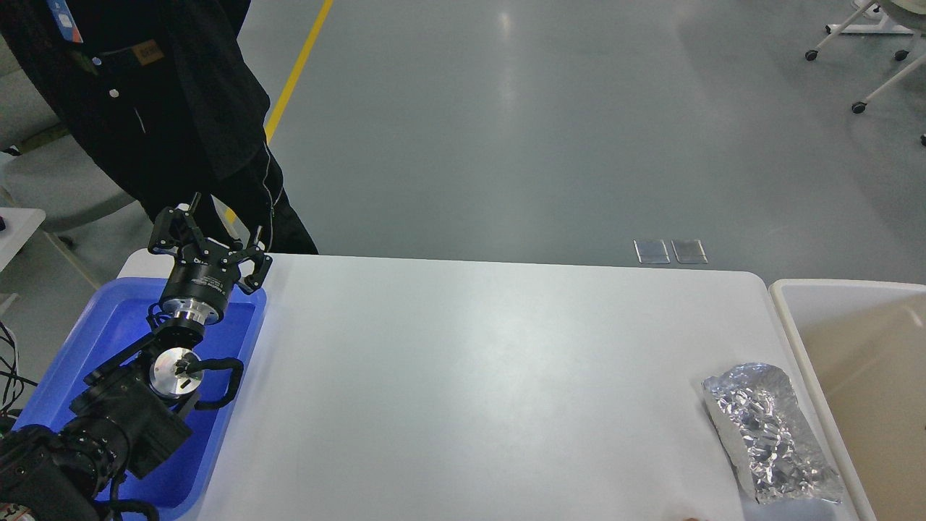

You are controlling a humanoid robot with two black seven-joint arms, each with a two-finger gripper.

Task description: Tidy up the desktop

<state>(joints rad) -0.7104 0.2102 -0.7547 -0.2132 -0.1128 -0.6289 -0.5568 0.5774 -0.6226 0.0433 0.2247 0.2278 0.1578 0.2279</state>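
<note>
A: Where does the desktop (463, 376) sit?

B: It fills the lower middle of the head view, a broad white top with rounded far corners, running from the blue tray (72, 340) on the left to the beige bin (788, 289) on the right. Most of its surface is bare and smooth.

A: What lies on it?

B: A crumpled silver foil bag (770, 434) lies flat near the right front edge, just beside the bin's white rim. Whether it touches the rim cannot be told.

A: And the robot's arms?

B: Only the left arm shows. It comes in from the lower left and rises above the tray. The left gripper (213, 239) is held over the tray's far edge, fingers spread apart, with nothing between them. The right gripper is out of sight.

A: Anything beyond the table?

B: A person in dark clothes (159, 101) stands behind the left far corner, close behind the gripper. A yellow line (300, 69) runs along the grey floor, two small metal plates (669, 251) are set into the floor past the far edge, and wheeled white legs (868, 43) show at the upper right.
</note>
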